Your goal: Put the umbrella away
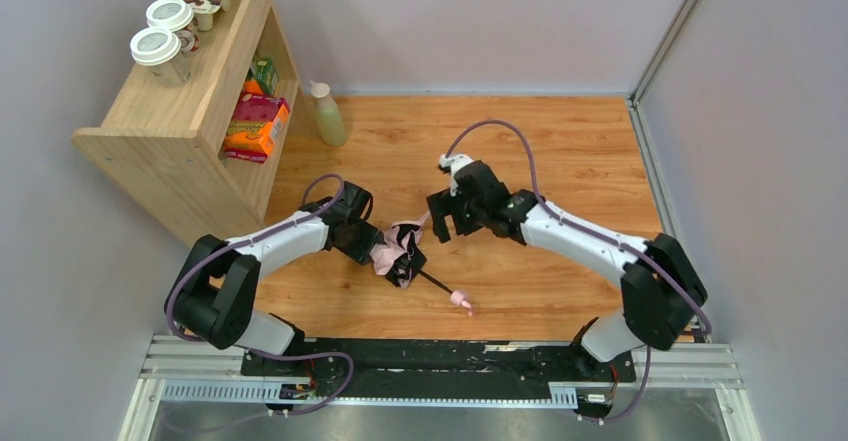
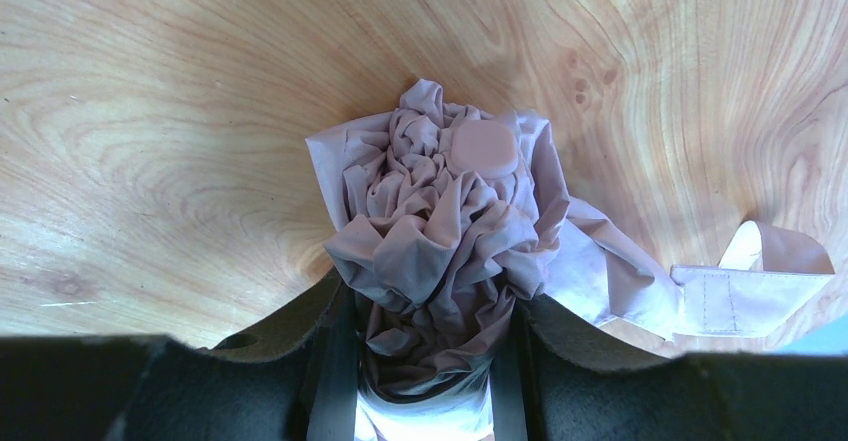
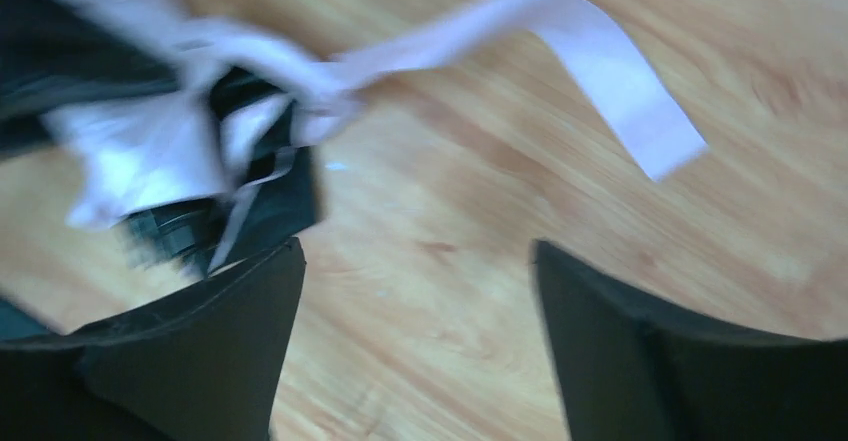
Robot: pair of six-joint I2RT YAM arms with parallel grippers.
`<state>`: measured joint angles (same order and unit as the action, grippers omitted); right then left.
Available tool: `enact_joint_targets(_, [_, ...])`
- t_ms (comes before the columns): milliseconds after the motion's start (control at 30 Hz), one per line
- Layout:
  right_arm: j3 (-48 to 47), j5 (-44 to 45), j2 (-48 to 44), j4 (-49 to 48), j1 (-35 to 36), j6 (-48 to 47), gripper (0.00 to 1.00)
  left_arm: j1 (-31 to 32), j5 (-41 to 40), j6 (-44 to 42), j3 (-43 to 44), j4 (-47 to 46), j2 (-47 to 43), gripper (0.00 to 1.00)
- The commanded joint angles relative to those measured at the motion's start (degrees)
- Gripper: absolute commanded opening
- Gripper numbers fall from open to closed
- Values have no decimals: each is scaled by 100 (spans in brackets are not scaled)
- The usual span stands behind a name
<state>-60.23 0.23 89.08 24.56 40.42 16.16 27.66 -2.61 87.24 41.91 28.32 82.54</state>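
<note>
Closest to the L wrist cam, the left gripper's (image 2: 425,333) 2 black fingers (image 2: 335,361) press in on either side of the crumpled pale pink fabric canopy of the compact folding umbrella (image 2: 440,221), so the L gripper is clamped on the bunched cloth. A round pink cap sits at the top of the bundle, and a flat pink strap (image 2: 750,283) trails off to the right over the wood-grain table (image 2: 150,111).

From the top cam, the umbrella (image 1: 398,253) lies near the middle of the table (image 1: 570,151), w/ the left gripper (image 1: 375,251) at its canopy end. Its thin black shaft (image 1: 435,283) runs toward the near edge and ends in a small pink handle (image 1: 462,301), which rests on the wood.

The right gripper (image 1: 440,216) is just beside the canopy on its far-right side. The R wrist view is blurred, but the right gripper (image 3: 415,261) has its jaws wide apart w/ only bare wood between them; the strap (image 3: 600,51) and canopy lie ahead of it.

At far left stands a light wooden shelf unit (image 1: 190,111) w/ 2 white-lidded cups (image 1: 165,36) on top and a pale green bottle (image 1: 327,114) beside it.
</note>
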Motion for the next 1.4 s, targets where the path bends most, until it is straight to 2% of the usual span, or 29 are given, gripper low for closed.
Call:
enact_joint_targets(0, [300, -170, -734, -1125, 1140, -1578, 94, -50, -521, -199, -96, 1150, 341, 0])
enact_joint_targets(167, [327, -525, -112, -2611, 1880, -2397, 97, -41, -416, -287, 28, 1272, 552, 0])
enact_joint_targets(267, [239, -269, 416, -2903, 2215, -2881, 96, -50, -275, -480, 185, 1255, 754, 0])
enact_joint_targets(433, [476, -129, 917, -3571, 2312, -3022, 95, -68, -205, -708, 309, 1291, 869, 0])
enact_joint_targets(700, [328, 1522, 1910, -4169, 2575, -3111, 92, -59, 41, -612, 291, 1291, 921, 0])
enact_joint_targets(733, [310, 1794, 2025, -4222, 2602, -3093, 88, -59, 76, -603, 291, 1291, 939, 0])
enact_joint_targets(767, [284, 2057, 2156, -4187, 2628, -3049, 79, -59, 77, -603, 283, 1273, 948, 0])
enact_joint_targets(800, [196, 2278, 2271, -4013, 2628, -2927, 62, -59, 59, -621, 283, 1282, 948, 0])
enact_joint_targets(833, [126, 2497, 2341, -3794, 2620, -2743, 39, -59, 33, -629, 283, 1282, 922, 0])
enact_joint_targets(867, [64, 2421, 2377, -3522, 2550, -2567, 21, -59, -28, -682, 274, 1238, 895, 0])
enact_joint_targets(900, [38, 2090, 2351, -3215, 2445, -2296, 0, -68, -81, -726, 265, 1194, 808, 0])
enact_joint_targets(933, [63, 1747, 2325, -3003, 2305, -1980, 0, -59, -212, -822, 265, 1098, 764, 0])
enact_joint_targets(967, [3, 1056, 2342, -2653, 2112, -1698, 0, -68, -274, -866, 256, 1036, 650, 8])
enact_joint_targets(1000, [46, 562, 2360, -2484, 1971, -1260, 0, -59, -449, -954, 256, 914, 597, 21])
enact_joint_targets(1033, [142, 79, 2351, -2473, 1804, -1047, 0, -59, -512, -1007, 247, 834, 492, 45])
enact_joint_targets(1067, [265, -744, 2325, -2499, 1689, -836, 0, -59, -625, -1042, 247, 720, 439, 61])
enact_joint_targets(1100, [396, -1196, 2307, -2587, 1575, -669, 0, -59, -661, -1112, 195, 615, 360, 67])
enact_joint_targets(1133, [459, -1644, 2351, -2622, 1452, -519, 0, -68, -679, -1191, 151, 379, 298, 70])
enact_joint_targets(1367, [758, -4046, 2658, -3677, 818, 501, 0, -68, -381, -973, -587, -765, -72, 72])
